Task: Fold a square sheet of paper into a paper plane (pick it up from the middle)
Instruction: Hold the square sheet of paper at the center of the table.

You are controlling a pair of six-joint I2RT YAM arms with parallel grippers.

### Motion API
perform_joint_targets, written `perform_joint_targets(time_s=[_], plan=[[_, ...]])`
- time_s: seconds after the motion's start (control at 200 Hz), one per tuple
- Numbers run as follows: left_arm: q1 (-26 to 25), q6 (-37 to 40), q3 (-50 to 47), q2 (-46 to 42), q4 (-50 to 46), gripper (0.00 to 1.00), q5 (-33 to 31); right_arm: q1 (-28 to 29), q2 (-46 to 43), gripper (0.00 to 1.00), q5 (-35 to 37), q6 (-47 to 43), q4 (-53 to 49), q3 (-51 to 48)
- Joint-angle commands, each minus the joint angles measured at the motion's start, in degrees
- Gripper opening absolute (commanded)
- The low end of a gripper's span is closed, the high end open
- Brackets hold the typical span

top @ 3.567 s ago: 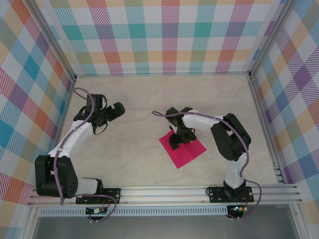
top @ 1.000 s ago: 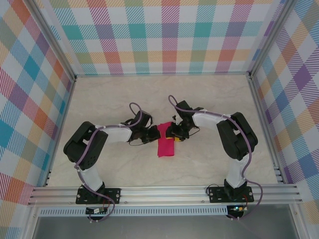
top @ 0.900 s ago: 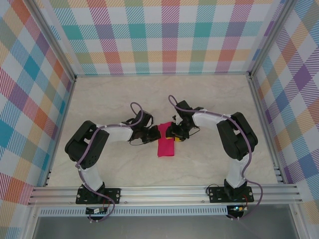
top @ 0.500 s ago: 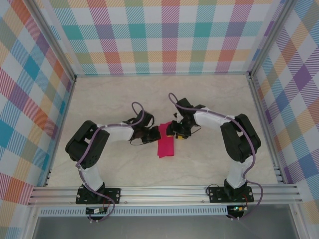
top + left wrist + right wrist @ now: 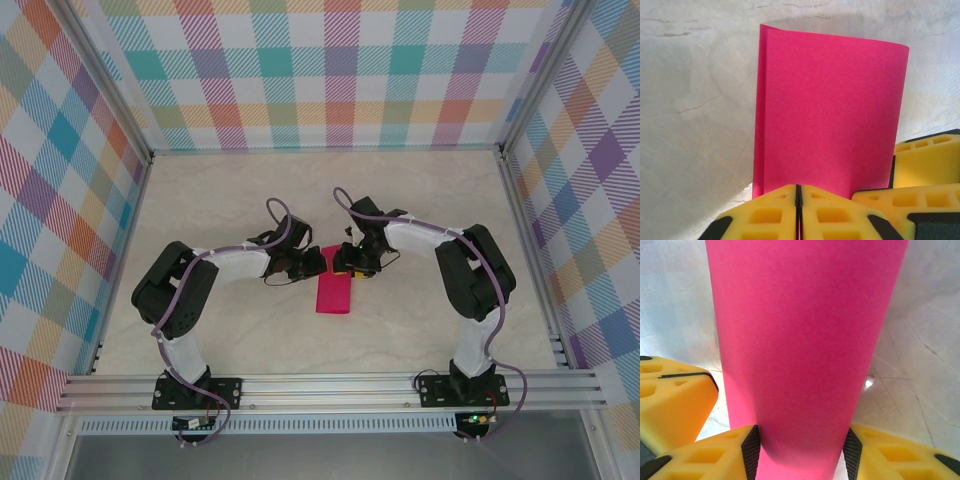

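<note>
Square sheet of paper (image 5: 333, 291), folded: far end showing between both grippers in the top view; near end cut off by the lower picture edge in both wrist views. Left gripper (image 5: 798, 200) and right gripper (image 5: 800, 452): fingers cropped at the bottom edge. Layer count of the fold: undeterminable.

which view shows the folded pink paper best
The left wrist view: the square sheet of paper, folded double, shows only in part. The right wrist view crops it between the fingers; the top view shows it small.
</note>
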Motion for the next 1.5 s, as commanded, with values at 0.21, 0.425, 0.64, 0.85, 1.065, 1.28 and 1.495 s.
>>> perform_joint_targets(time_s=[0.21, 0.425, 0.64, 0.85, 1.065, 1.28, 1.495], plan=[[-0.9, -1.6, -2.1, -6.9, -0.7, 0.22, -6.1, 0.5, 2.3, 0.46, 2.7, 2.7, 0.8, -2.6], [-0.9, -2.0, -3.1, -6.3, 1.1, 0.32, -4.7, 0.8, 3.0, 0.49, 3.1, 2.2, 1.4, -4.0], [-0.9, -4.8, -4.4, -5.3, 3.5, 0.32, -2.9, 1.3, 3.6, 0.52, 5.1, 4.0, 1.2, -4.4], [-0.9, -4.6, -4.6, -5.1, 3.3, 0.27, -3.0, 1.8, 4.8, 0.53, 7.1, 4.2, 0.0, -4.0], [-0.9, -4.6, -3.8, -3.9, 3.2, 0.20, -2.1, 2.1, 5.9, 0.53, 8.1, 4.5, -0.3, -3.7], [-0.9, -4.4, -3.6, -3.1, 3.0, 0.16, -1.5, 2.3, 6.7, 0.54, 8.3, 3.7, -0.4, -3.5], [-0.9, -4.7, -3.7, -3.2, 3.3, 0.14, -2.3, 2.8, 8.0, 0.55, 7.8, 1.9, -0.9, -2.8]])
